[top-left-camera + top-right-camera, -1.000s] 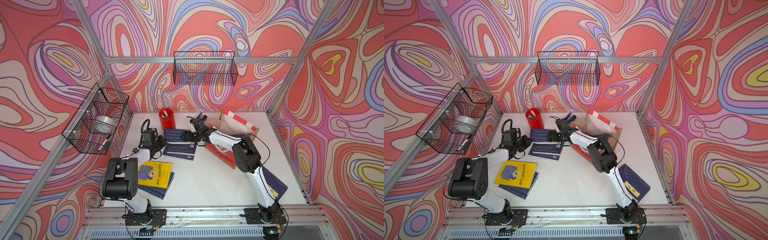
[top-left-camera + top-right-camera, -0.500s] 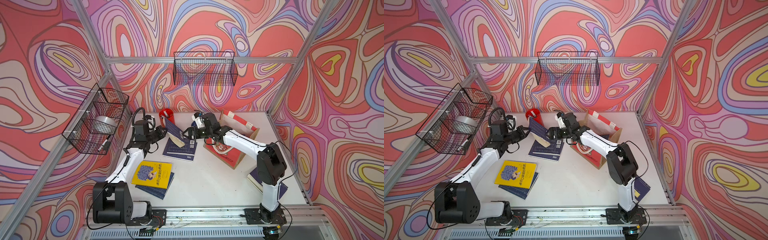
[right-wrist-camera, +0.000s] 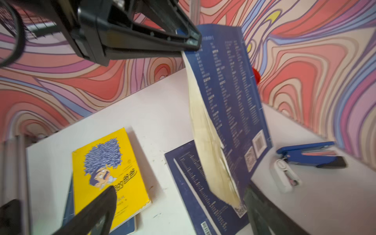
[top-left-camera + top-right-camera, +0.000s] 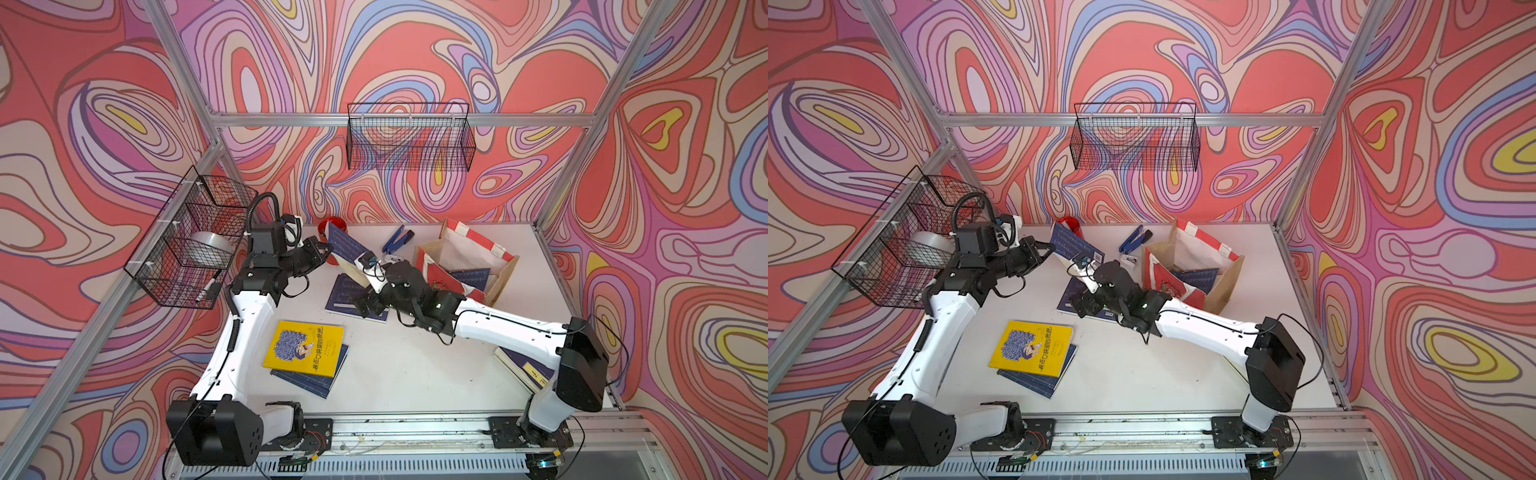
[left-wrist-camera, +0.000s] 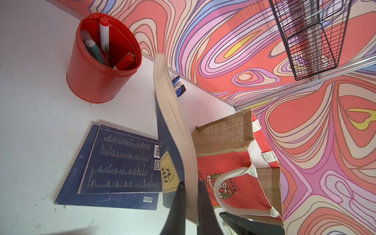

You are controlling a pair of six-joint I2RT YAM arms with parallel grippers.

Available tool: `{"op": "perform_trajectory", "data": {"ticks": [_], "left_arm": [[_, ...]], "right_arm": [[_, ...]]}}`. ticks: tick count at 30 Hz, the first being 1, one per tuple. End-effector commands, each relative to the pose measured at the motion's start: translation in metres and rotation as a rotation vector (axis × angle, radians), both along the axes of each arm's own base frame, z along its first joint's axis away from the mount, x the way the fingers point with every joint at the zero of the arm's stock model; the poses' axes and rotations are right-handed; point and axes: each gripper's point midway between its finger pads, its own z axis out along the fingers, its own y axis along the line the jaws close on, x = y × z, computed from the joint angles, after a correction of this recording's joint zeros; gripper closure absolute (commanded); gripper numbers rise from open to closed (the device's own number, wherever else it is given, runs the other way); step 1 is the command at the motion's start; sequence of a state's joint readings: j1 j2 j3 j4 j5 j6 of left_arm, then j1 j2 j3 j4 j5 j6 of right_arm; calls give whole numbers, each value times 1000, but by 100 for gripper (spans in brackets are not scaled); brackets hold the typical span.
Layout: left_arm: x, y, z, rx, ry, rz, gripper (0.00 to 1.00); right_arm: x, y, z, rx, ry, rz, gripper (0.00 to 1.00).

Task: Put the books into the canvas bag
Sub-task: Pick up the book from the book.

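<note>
As left tool (image 4: 327,249) grips book (image 4: 347,245), red cup (image 4: 326,225) half hidden

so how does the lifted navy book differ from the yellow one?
The navy book is held up tilted, pinched by the left gripper; the yellow book lies flat on another navy book, untouched. The navy cover shows fine text; the yellow one a cartoon figure. Both are thin paperbacks outside the canvas bag.

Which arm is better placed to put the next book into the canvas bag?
Right, probably: the left gripper is shut on the lifted navy book, but farther from the canvas bag; the right gripper is open and empty, near the book to take it over.
</note>
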State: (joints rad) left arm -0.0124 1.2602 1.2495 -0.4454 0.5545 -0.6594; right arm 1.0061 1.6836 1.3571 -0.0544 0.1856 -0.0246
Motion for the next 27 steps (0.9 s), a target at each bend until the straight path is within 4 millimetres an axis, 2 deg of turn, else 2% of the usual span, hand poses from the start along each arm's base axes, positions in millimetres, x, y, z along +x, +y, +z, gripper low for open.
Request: {"op": "perform_trajectory", "data": {"ticks": [1,4,5,11,14,17,19,23,27], "left_arm": [[-13,-3,13,-36,36,-9,100],[-20,-3,16,-41,49,-1,100],[-21,-3,16,-49,54,5,100],[-28,-6,18,-91,52,14,100],[-31,-8,21,-103,48,10,100],[-33,-12,25,-99,37,-8,100],[-33,-12,25,-92,37,-6,100],[-34,-14,28,-98,28,-17,100],[-33,-15,30,-97,19,-25,100]], "right_arm": [[35,-22,11,-116,-208,-239,2],[41,-14,16,-138,-264,-283,2],[43,-8,10,-156,-264,-281,2],[42,23,13,-138,-262,-213,2],[48,26,14,-143,-262,-236,2],[62,20,10,-177,-281,-341,4],[71,15,7,-208,-296,-409,13],[74,20,4,-218,-294,-408,45],[71,21,9,-202,-285,-387,70]]}}
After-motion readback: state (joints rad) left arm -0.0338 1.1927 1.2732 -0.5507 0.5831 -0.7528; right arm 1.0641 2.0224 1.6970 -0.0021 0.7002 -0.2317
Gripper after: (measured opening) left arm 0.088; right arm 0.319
